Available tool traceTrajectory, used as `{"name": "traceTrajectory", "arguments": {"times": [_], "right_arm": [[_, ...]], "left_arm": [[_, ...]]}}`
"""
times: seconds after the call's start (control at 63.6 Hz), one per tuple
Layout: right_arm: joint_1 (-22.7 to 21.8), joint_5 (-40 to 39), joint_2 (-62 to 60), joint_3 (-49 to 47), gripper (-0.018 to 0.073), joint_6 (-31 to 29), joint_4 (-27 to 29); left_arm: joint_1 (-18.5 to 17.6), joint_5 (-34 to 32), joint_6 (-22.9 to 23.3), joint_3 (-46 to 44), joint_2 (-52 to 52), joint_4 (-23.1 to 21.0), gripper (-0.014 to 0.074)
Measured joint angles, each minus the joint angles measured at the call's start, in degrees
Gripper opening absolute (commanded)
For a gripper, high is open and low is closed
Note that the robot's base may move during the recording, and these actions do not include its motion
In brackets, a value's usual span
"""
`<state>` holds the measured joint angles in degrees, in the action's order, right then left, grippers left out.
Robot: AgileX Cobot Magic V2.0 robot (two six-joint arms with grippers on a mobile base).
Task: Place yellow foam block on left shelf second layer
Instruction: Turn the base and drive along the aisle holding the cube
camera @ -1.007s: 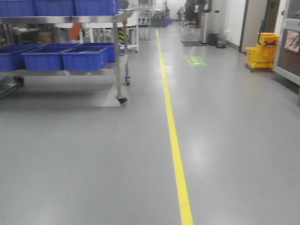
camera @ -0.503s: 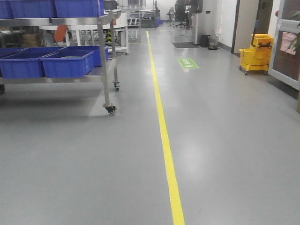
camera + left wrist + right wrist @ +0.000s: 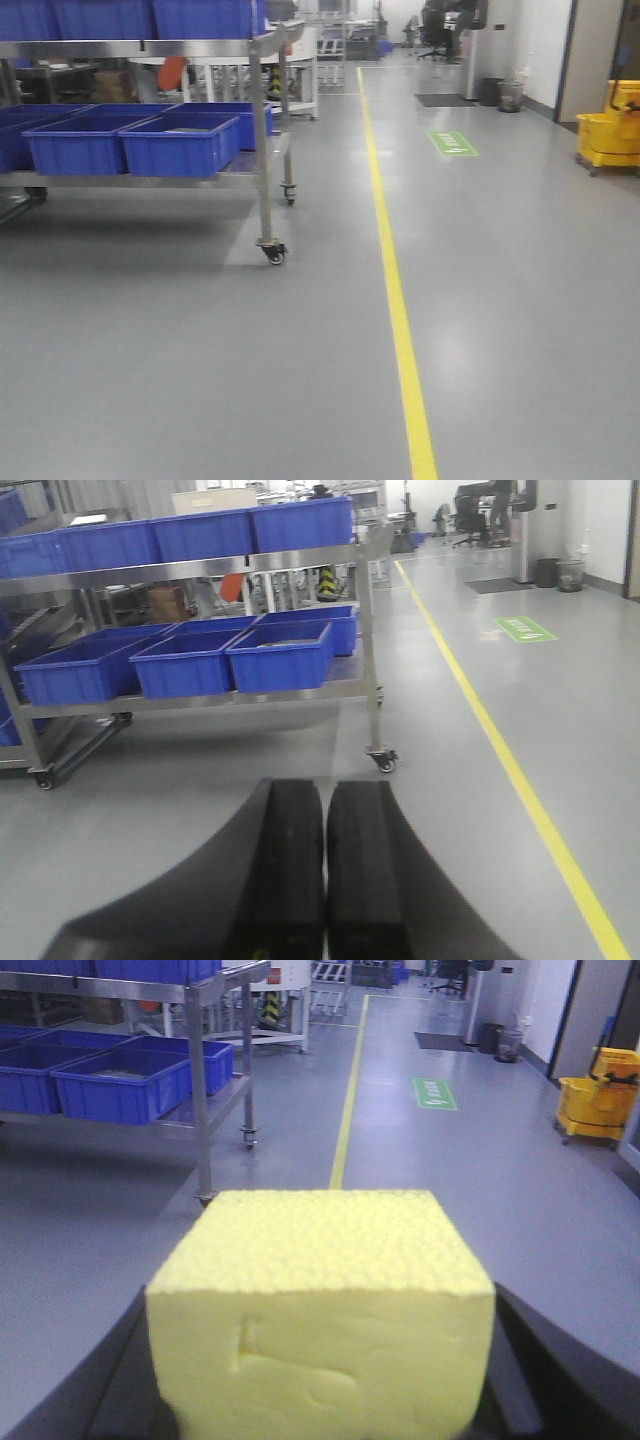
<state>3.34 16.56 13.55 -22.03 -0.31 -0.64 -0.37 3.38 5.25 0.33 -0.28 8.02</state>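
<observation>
The yellow foam block (image 3: 320, 1310) fills the lower half of the right wrist view. It sits between the right fingers (image 3: 545, 1360), whose dark grey surfaces show on both sides of it, so they are holding the block. Its top face is pebbled and its front face is smoother, with a few shallow dents. The block is up off the floor (image 3: 200, 380) and well apart from the shelf.

In the left wrist view the left fingers (image 3: 290, 880) are two black pads close together with a narrow gap, with nothing between them.

The steel shelf cart (image 3: 262, 130) stands on casters at the left of the front view, and one wheel (image 3: 273, 252) shows clearly at its near corner. Blue bins (image 3: 180, 145) sit side by side on its lower layer, and more blue bins (image 3: 300, 525) line the layer above. Neither layer shows a yellow block.

A yellow floor line (image 3: 400, 320) runs away from the camera just right of the cart. A green floor marking (image 3: 452, 143) lies beyond the line on its right side. A yellow mop bucket (image 3: 610, 130) stands at the far right edge, near a wall.
</observation>
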Motion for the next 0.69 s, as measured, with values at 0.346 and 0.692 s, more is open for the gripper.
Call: {"name": "traceTrajectory", "arguments": {"times": [0.346,0.692], "right_arm": [[0.00,0.00,0.00,0.00,0.0449,0.00,0.00],[0.00,0.00,0.00,0.00,0.0449,0.00,0.00]], "left_arm": [[0.00,0.00,0.00,0.00,0.00,0.00,0.0136],[0.00,0.00,0.00,0.00,0.00,0.00,0.0136]]}}
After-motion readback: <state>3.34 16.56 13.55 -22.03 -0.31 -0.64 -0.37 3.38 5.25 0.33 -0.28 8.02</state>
